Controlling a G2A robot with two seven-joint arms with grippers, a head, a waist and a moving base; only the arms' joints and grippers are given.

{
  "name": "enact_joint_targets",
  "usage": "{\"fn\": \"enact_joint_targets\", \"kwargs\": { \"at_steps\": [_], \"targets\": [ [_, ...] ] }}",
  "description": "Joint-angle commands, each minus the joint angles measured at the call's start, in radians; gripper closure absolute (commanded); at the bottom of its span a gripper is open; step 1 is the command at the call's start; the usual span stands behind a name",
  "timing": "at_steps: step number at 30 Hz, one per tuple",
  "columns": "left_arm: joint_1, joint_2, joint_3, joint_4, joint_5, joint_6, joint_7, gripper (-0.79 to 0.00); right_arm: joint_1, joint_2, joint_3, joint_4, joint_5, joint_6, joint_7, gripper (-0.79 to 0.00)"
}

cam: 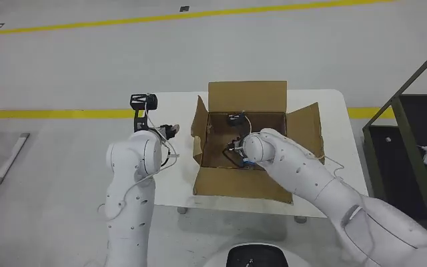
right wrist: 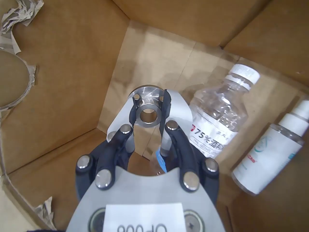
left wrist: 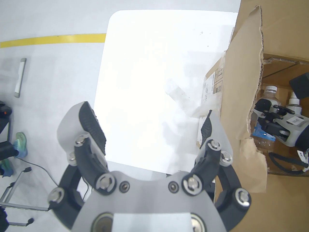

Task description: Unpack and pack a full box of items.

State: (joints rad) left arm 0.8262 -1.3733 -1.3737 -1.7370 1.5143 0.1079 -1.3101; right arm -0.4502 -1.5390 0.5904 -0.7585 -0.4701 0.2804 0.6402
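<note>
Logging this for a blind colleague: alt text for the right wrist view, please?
The right end effector is shut on a metal ring inside the cardboard box. A clear bottle and a white spray bottle lie on the box floor beside it.

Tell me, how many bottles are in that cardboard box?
2 for sure: a clear white-capped bottle lying on the box floor beside the right gripper, and a white spray bottle next to it. Under the gripper, something clear with blue is the lower part of the clear bottle.
</note>
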Motion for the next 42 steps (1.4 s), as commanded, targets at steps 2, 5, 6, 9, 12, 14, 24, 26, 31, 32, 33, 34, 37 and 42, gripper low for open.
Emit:
{"fn": "enact_joint_targets", "kwargs": {
  "at_steps": [2, 5, 6, 9, 12, 14, 24, 26, 31, 32, 33, 34, 37, 42],
  "targets": [
    [-0.011, -0.001, 0.006, 0.014, -0.002, -0.004, 0.004, -0.785, 0.018, -0.024, -0.011, 0.048, 0.008, -0.017, -0.007, -0.265],
    [-0.019, -0.002, 0.01, 0.027, -0.005, -0.007, 0.007, -0.785, 0.032, -0.042, -0.026, 0.079, -0.006, -0.038, -0.009, -0.32],
    [-0.021, -0.002, 0.011, 0.03, -0.005, -0.007, 0.009, -0.785, 0.035, -0.048, -0.027, 0.089, -0.006, -0.045, -0.01, -0.329],
    [-0.026, -0.003, 0.016, 0.038, -0.007, -0.01, 0.014, -0.785, 0.045, -0.059, -0.021, 0.113, 0.004, -0.072, -0.017, -0.376],
    [-0.03, -0.004, 0.018, 0.044, -0.01, -0.01, 0.016, -0.785, 0.057, -0.06, 0.0, 0.122, 0.016, -0.109, -0.033, -0.388],
    [-0.032, -0.004, 0.018, 0.049, -0.011, -0.011, 0.018, -0.785, 0.066, -0.052, 0.027, 0.113, 0.021, -0.143, -0.047, -0.388],
    [-0.038, -0.009, 0.044, 0.068, -0.054, -0.04, 0.025, -0.785, -0.103, 0.145, 0.398, -0.368, -0.136, -0.283, -0.061, 0.0],
    [-0.039, -0.011, 0.053, 0.071, -0.062, -0.037, 0.027, -0.785, -0.238, 0.197, 0.551, -0.597, -0.164, -0.296, -0.003, 0.0],
    [-0.04, -0.013, 0.067, 0.075, -0.067, -0.034, 0.033, -0.785, -0.532, 0.27, 0.881, -0.992, -0.201, -0.327, 0.127, 0.0],
    [-0.04, -0.013, 0.068, 0.076, -0.067, -0.034, 0.034, -0.785, -0.572, 0.277, 0.928, -1.028, -0.187, -0.335, 0.136, 0.0],
    [-0.04, -0.013, 0.068, 0.076, -0.068, -0.035, 0.035, -0.785, -0.607, 0.283, 0.98, -1.051, -0.181, -0.337, 0.14, 0.0],
    [-0.04, -0.013, 0.069, 0.077, -0.067, -0.036, 0.035, -0.785, -0.636, 0.288, 1.021, -1.072, -0.171, -0.346, 0.146, 0.0],
    [-0.037, -0.014, 0.075, 0.073, -0.064, -0.038, 0.032, -0.785, -0.714, 0.302, 1.139, -1.104, -0.157, -0.37, 0.144, 0.0],
    [-0.037, -0.014, 0.077, 0.073, -0.065, -0.04, 0.03, -0.785, -0.818, 0.317, 1.3, -1.097, -0.141, -0.398, 0.101, 0.0]
  ]
}}
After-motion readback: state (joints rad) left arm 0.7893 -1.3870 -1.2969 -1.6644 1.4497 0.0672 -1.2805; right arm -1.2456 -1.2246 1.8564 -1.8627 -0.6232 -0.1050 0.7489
